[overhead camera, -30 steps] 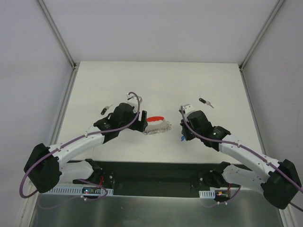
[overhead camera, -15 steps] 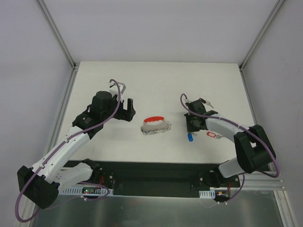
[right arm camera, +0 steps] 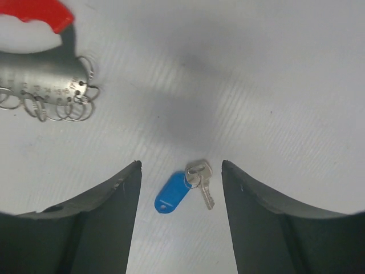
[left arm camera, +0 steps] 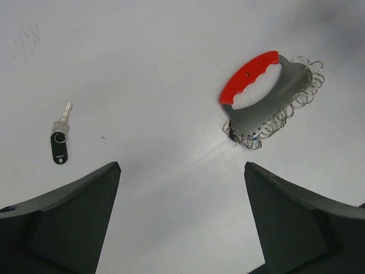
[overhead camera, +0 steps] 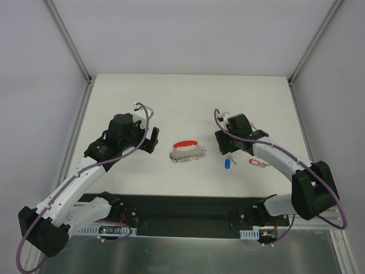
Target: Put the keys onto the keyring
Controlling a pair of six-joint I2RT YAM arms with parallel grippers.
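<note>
The keyring [overhead camera: 187, 150] lies mid-table: a curved red band [left arm camera: 249, 77] on a silver plate [left arm camera: 274, 105] fringed with several wire rings. The same keyring [right arm camera: 40, 68] fills the upper left corner of the right wrist view. A blue-headed key [right arm camera: 171, 192] lies flat on the table between the fingers of my right gripper [right arm camera: 180, 165], which is open and touches nothing. From above, that blue-headed key [overhead camera: 227, 163] sits just below the right gripper [overhead camera: 224, 150]. My left gripper [left arm camera: 181, 165] is open and empty, left of the keyring and apart from it. A black-headed key [left arm camera: 59, 145] lies further left.
A small red-tagged key [overhead camera: 255, 162] lies right of the blue one, beside the right forearm. The white table [overhead camera: 188, 97] ends at grey walls on three sides, and a black base rail [overhead camera: 182, 208] runs along the near edge.
My right gripper has opened, and the blue-headed key now lies loose on the table. My left gripper has pulled back left from the keyring and opened wider.
</note>
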